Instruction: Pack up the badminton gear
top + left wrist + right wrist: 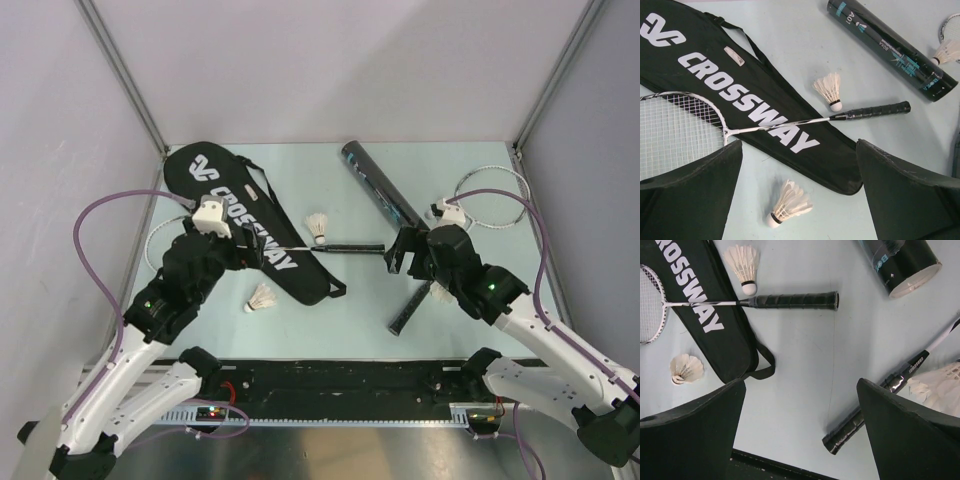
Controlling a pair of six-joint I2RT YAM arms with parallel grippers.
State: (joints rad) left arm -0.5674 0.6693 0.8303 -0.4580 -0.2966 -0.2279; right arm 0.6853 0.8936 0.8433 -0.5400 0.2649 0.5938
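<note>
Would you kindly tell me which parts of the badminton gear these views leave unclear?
Top view: the left arm covers most of the head of the racket on the bag.
Top view: the right arm hides the second racket's shaft.
Right wrist view: the tube is cut off by the top edge.
Right wrist view: a shuttlecock is cut by the right edge and a finger.

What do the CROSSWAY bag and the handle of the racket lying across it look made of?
The bag looks like matte black woven fabric: it creases softly, with printed white lettering. The racket handle seems wrapped in black grip tape, probably rubbery; spiral ridges run along it.
</note>
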